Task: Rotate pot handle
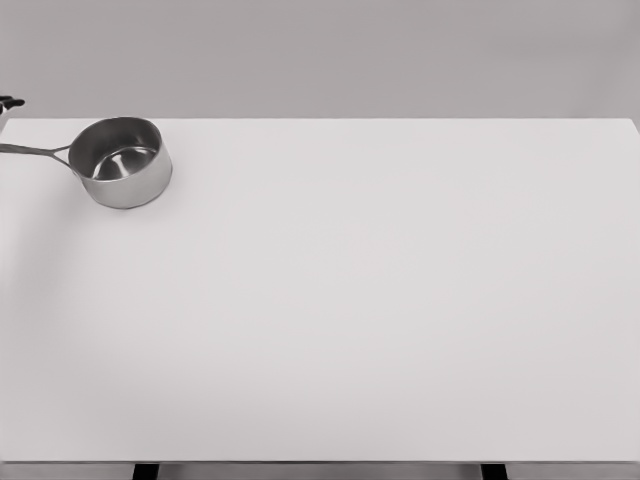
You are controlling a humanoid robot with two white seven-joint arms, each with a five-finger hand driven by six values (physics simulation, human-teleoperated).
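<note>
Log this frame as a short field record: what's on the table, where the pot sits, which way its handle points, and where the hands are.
surface: white table
object: steel saucepan, upright, nothing visible inside
pot position: far left part of the table, near the back edge
handle: points toward the picture's left, running off the left edge of the view
contact: nothing touching the pot in view
dark object: small shape at the left edge above the handle, too little shown to identify
left hand: not in view
right hand: not in view
</note>
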